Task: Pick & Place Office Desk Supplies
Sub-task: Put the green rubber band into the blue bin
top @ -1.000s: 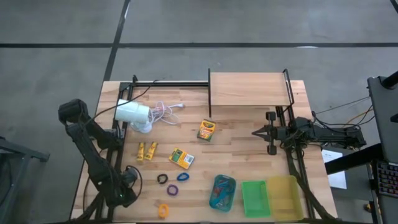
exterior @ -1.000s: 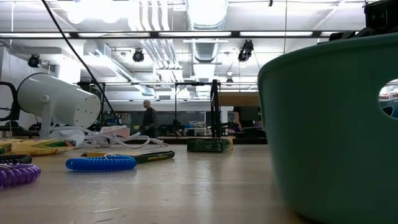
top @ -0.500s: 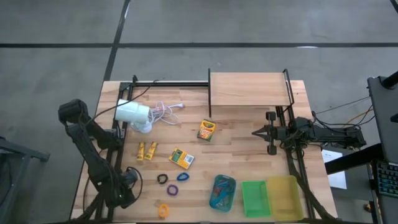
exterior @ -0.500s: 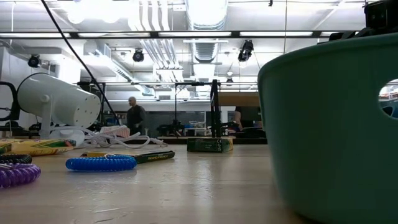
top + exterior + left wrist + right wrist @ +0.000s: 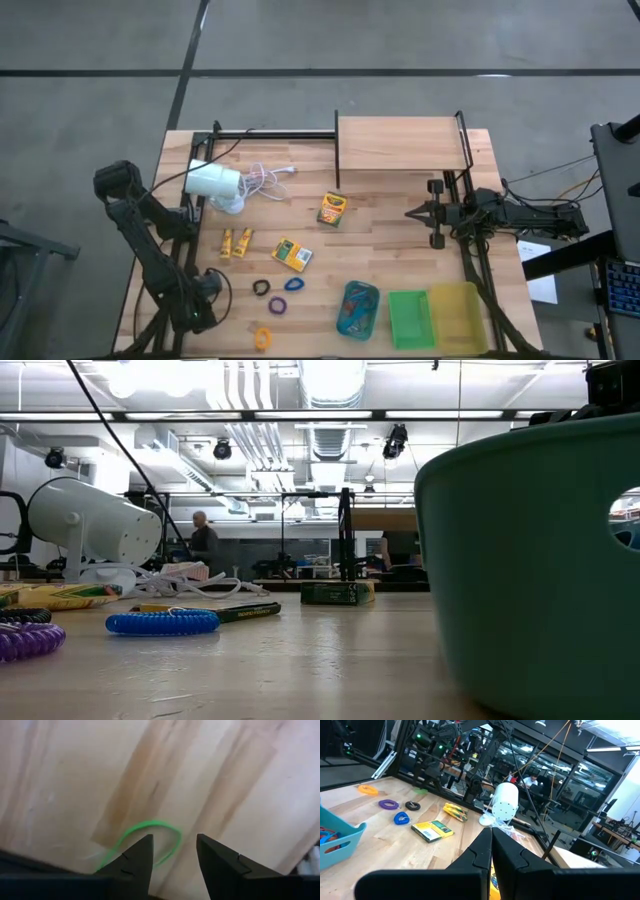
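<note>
Left claw (image 5: pixel 172 857) apart, poised over green loop (image 5: pixel 150 842) lying flat on worktop (image 5: pixel 75 780), loop between fingers. Risk: thin loop slid or missed at closing. Right claw (image 5: pixel 491 845) together, parked mid-worktop.

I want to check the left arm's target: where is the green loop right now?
The green loop lies flat on the wooden table, directly under the left gripper, whose open fingers straddle it, near the table's front-left corner.

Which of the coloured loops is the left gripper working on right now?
The green loop: it alone lies directly below the left gripper, whose fingers are apart. The others lie farther toward the trays.
</note>
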Robot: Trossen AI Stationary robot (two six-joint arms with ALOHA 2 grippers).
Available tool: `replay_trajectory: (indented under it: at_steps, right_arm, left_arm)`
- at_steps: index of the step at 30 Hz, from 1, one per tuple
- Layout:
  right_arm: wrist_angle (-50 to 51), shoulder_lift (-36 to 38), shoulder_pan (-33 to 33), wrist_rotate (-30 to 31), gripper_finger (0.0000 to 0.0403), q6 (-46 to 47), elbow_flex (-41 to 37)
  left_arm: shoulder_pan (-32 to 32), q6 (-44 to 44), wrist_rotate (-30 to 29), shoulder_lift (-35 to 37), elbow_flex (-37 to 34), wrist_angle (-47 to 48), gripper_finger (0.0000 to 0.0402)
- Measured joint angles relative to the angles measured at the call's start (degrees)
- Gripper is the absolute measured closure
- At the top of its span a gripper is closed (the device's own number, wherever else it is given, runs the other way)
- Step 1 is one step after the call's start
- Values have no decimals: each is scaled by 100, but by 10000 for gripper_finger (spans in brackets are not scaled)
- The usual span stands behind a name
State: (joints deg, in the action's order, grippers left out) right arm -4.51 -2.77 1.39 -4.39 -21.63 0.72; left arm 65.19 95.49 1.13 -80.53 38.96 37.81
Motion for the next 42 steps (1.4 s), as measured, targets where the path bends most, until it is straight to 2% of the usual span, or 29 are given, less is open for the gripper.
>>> replay_trajectory:
  at_steps: [11, 20, 26, 32, 42]
  right_arm:
    - [0, 1, 2, 1, 394, 0, -1]
    - [0, 1, 1, 0, 394, 1, -1]
    - [0, 0, 1, 1, 394, 1, 0]
    - [0, -1, 0, -1, 394, 2, -1]
    - [0, -1, 0, 1, 394, 0, 1]
  left_arm:
    - [-20, 138, 144, -14, 2, -71, 243]
    - [-52, 28, 281, -582, 78, -99, 242]
    - [-64, 25, 219, -597, 161, 15, 248]
    - [-88, 42, 46, -599, 163, -20, 289]
    - [-189, 23, -174, -606, 160, -305, 393]
